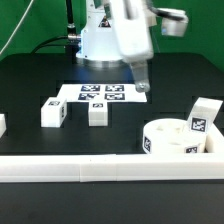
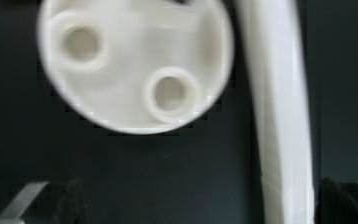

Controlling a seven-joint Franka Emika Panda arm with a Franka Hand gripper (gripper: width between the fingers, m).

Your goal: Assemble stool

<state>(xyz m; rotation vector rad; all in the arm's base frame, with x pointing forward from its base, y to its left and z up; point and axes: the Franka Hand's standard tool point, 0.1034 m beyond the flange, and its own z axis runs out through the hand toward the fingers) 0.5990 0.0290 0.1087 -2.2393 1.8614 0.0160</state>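
Note:
The round white seat disc [image 1: 168, 136] lies at the exterior view's right, against the front rail. In the wrist view the disc [image 2: 123, 95] shows two oval sockets. Three white leg blocks with tags are on the table: one [image 1: 53, 113] and a second [image 1: 97, 113] in front of the marker board, and a third [image 1: 203, 117] upright in the disc. My gripper [image 1: 143, 87] hangs over the marker board's right end, apart from every part. In the wrist view the gripper [image 2: 190, 206] is open and empty, with dark fingertips [image 2: 30, 204] at the frame's corners.
The marker board [image 1: 100, 93] lies flat in front of the robot base. A long white border rail [image 1: 100, 170] runs along the table's front; it crosses the wrist view [image 2: 275, 120] beside the disc. A white piece [image 1: 2, 125] shows at the left edge.

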